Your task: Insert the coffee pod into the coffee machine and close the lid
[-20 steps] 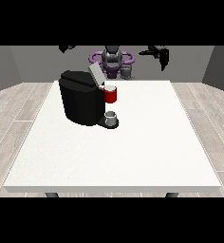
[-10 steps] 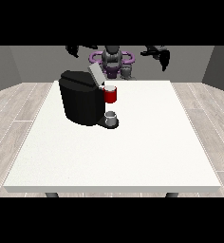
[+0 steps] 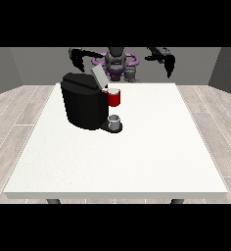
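Black coffee machine [image 3: 84, 104] stands upright on the table's left half; grey lid [image 3: 99, 77] raised.

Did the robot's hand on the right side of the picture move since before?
Yes. The hand at the view's right has dropped lower, closer to the table's far edge, and shifted slightly rightward. The coffee machine has not moved.
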Tool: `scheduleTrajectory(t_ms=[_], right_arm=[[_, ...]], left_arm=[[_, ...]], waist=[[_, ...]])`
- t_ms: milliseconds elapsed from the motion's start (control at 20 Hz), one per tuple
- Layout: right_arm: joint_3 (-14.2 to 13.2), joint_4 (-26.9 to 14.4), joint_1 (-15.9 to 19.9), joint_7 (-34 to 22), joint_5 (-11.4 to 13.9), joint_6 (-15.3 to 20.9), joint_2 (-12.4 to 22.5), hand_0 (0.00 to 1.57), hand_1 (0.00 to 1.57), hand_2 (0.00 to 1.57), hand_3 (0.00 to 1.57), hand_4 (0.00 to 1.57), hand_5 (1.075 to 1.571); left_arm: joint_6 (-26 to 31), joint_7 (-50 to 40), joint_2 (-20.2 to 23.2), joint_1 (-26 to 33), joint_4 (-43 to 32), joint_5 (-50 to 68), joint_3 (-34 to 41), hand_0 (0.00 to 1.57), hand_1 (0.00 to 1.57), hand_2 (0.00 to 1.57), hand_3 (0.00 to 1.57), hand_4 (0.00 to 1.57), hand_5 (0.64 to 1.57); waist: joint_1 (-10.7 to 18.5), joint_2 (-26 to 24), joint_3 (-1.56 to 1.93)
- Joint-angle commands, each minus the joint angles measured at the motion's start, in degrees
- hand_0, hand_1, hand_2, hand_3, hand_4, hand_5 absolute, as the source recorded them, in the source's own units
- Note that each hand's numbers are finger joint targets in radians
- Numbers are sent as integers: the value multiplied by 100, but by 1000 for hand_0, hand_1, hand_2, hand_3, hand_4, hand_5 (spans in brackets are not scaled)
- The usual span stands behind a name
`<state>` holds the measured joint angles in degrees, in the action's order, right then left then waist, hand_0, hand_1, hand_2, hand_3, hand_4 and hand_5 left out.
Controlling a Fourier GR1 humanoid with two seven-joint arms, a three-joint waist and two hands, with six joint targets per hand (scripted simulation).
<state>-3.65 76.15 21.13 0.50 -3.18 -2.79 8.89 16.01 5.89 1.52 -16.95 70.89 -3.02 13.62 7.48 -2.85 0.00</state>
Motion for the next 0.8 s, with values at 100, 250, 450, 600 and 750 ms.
scheduleTrajectory(t_ms=[100, 250, 450, 600, 750], right_arm=[[-255, -624, 658, -41, 66, 111, 100, 0, 0, 0, 0, 0, 1571], [4, -615, 577, 60, 26, -271, -17, 0, 0, 0, 0, 0, 1571], [-253, -995, 1162, -2, 104, -105, 177, 0, 0, 0, 0, 0, 1571], [-114, -1242, 1071, 605, 329, -57, 34, 0, 0, 0, 0, 0, 1571], [35, -1303, 1116, 401, 458, 40, -121, 0, 0, 0, 0, 0, 1571]], left_arm=[[169, -540, 150, 127, 633, 382, -114, 0, 0, 0, 0, 0, 1571], [-286, -205, 194, 195, 563, 216, -104, 0, 0, 0, 0, 0, 1571], [-3, -182, 383, 193, 705, 531, -22, 0, 0, 0, 0, 0, 1571], [-354, -119, 163, 203, 775, 323, -249, 0, 0, 0, 0, 0, 1571], [-205, -116, 411, 260, 742, 429, -156, 0, 0, 0, 0, 0, 1571]], waist=[[191, 232, 1], [-217, 316, 0], [-10, 497, 0], [-79, 698, 0], [-87, 628, 0]])
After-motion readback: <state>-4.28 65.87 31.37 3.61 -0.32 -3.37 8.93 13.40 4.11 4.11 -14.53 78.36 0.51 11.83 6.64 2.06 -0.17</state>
